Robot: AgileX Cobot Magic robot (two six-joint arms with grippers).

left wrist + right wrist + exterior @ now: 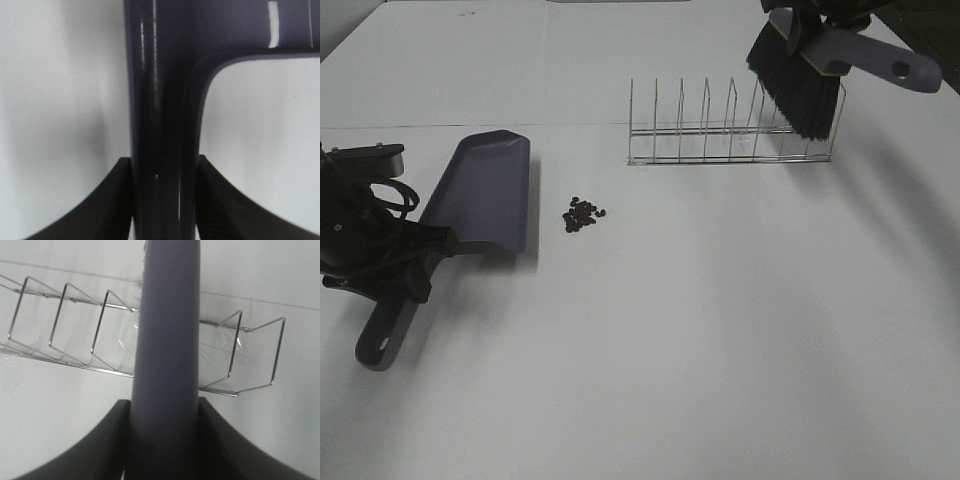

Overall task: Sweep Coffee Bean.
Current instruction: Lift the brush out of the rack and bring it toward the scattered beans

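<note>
Sweep not yet begun: the beans (583, 213) sit heaped on the table near the dustpan (485, 195). The left gripper (165, 200) is clamped narrow on the pan's handle, and the right gripper (165, 437) holds the brush (810, 80) above the rack (730, 135). Next, the brush must drop beyond the beans and push them panward.

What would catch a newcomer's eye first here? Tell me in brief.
The brush, held by the right gripper, hangs over the right end of the wire rack at the far right. A small pile of beans sits left of centre, just right of the dustpan, whose handle the left gripper clamps.
</note>
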